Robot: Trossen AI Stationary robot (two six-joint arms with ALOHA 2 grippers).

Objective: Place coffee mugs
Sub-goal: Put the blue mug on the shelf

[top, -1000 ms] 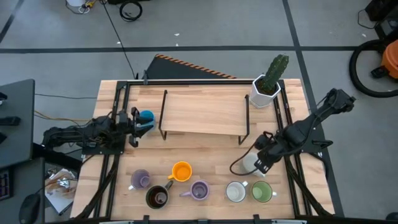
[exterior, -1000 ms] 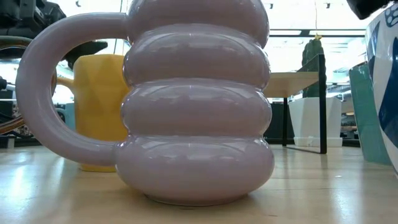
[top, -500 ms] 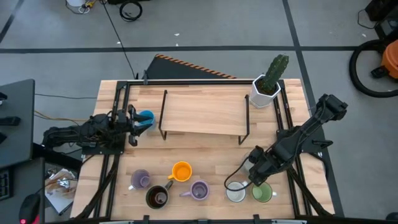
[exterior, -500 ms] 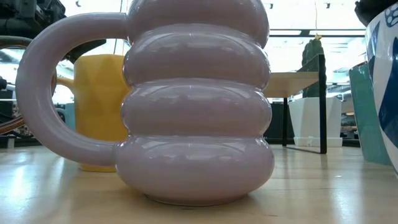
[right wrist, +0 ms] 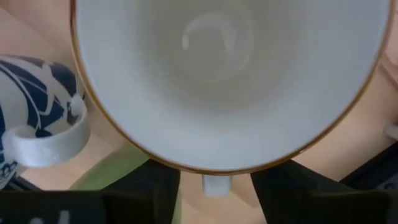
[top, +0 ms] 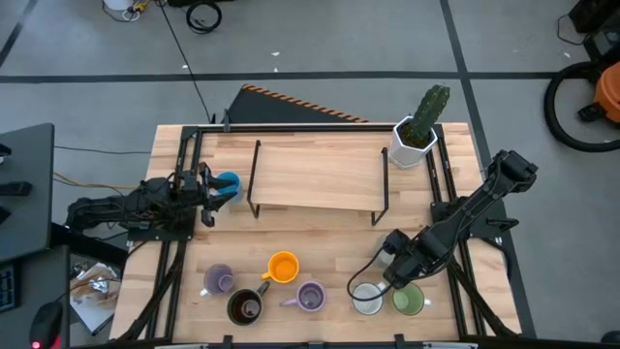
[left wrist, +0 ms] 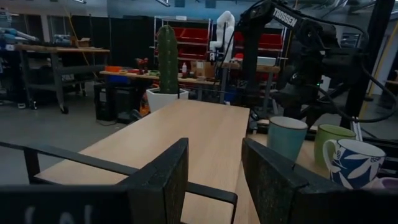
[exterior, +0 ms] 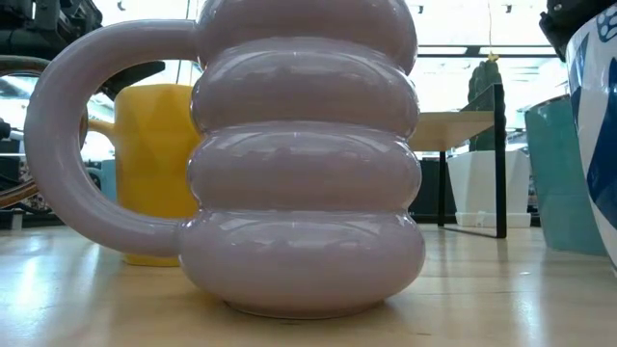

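Mug, gold-rimmed white [right wrist: 224, 81], under open R gripper [top: 395, 264], stood on table just behind front-row white mug [top: 367, 301]; grasp looked imminent. L gripper [top: 205, 189] open, idle left of shelf.

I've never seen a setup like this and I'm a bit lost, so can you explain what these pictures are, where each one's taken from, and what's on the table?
It is a wooden table with two dark robot arms, pictured from overhead, from table height, and from each wrist. The left gripper waits at the left edge beside a blue mug, fingers open. The right gripper is over a white mug standing behind the front row: two lavender mugs, an orange one, a dark brown one, a white one and a green one. At the back stand a low wooden shelf and a potted cactus.
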